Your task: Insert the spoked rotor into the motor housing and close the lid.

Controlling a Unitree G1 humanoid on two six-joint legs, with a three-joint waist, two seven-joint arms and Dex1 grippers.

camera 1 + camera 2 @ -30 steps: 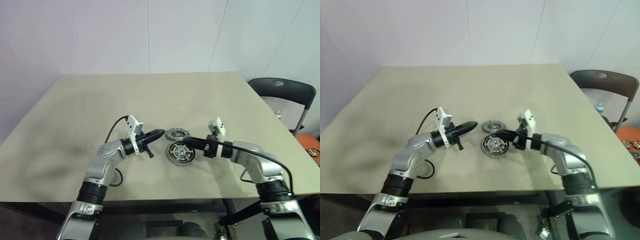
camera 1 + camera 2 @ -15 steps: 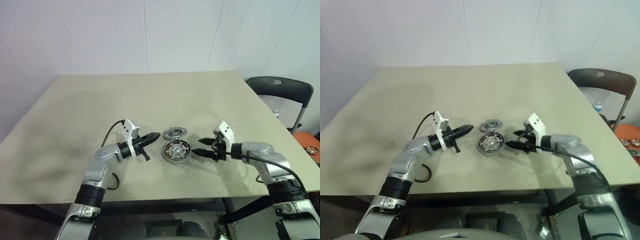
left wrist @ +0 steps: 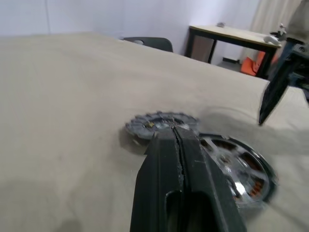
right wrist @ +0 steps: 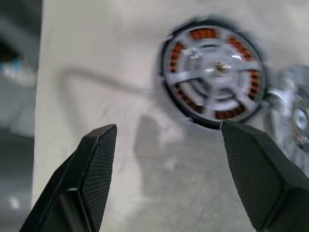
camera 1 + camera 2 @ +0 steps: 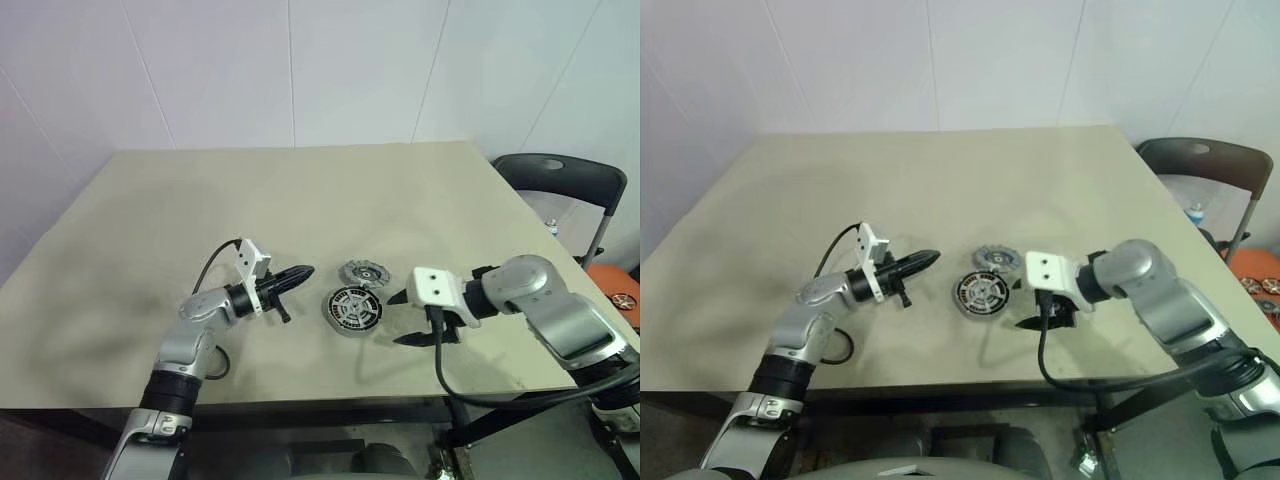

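- At the frame's lower centre on the matte beige worktop point(image 5: 150, 210), we see the spoked rotor point(image 5: 353, 306), black-rimmed with silvery spokes, seated over the motor housing point(image 4: 186, 49)'s copper windings.
- The notched, silvery lid point(image 5: 361, 272) lies just beside it, toward upper right.
- Our left gripper point(image 5: 303, 272) is pinched shut, empty.
- Our right gripper point(image 5: 402, 318), beside the rotor a second ago, has let go, backed off and stands wide, empty.

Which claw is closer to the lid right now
Right, narrowly. The left claw lies level just left of the lid; the right claw hangs open, down to the lid's right, nearer the camera.
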